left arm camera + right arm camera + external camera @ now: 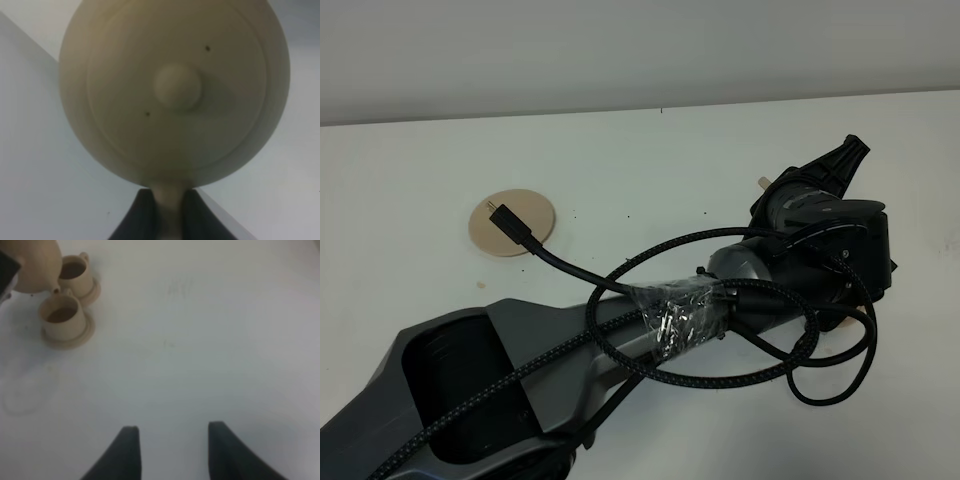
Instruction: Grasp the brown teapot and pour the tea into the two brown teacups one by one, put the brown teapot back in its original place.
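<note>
The left tool [170, 212] is pinching the brown teapot [175, 90] by its loop handle, the pot hanging just ahead of it, probably stiff, breakable and tea-heavy. The right tool [172, 450] is gaping wide and empty, the two brown teacups [62, 315] lying well ahead.

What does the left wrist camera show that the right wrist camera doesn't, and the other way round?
Only the left wrist view: the teapot seen close up, its lid and knob filling the picture, and the left gripper shut on its handle.
Only the right wrist view: two teacups on saucers, the teapot's spout by one of them, and the open, empty right gripper.
Both: the teapot and the white table.
</note>
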`<state>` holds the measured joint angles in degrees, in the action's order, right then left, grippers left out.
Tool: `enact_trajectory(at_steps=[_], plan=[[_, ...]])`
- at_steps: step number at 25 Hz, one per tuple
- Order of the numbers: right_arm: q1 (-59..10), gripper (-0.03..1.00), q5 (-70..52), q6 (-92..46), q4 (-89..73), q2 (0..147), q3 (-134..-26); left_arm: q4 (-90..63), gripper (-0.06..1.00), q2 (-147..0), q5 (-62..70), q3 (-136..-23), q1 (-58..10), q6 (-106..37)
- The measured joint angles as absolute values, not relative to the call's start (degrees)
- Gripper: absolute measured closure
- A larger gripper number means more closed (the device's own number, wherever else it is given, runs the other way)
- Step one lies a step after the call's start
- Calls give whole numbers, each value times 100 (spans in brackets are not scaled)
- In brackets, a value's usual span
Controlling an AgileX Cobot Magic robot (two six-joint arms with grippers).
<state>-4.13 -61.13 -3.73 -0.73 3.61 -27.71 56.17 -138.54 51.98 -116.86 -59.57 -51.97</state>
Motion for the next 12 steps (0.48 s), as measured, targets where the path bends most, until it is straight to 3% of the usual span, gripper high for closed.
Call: enact_trajectory(at_steps=[12], plan=[[-413, 64, -6114, -373, -73, 361, -2771, 5617, 82, -13854, 5193, -11686, -5957, -5482]])
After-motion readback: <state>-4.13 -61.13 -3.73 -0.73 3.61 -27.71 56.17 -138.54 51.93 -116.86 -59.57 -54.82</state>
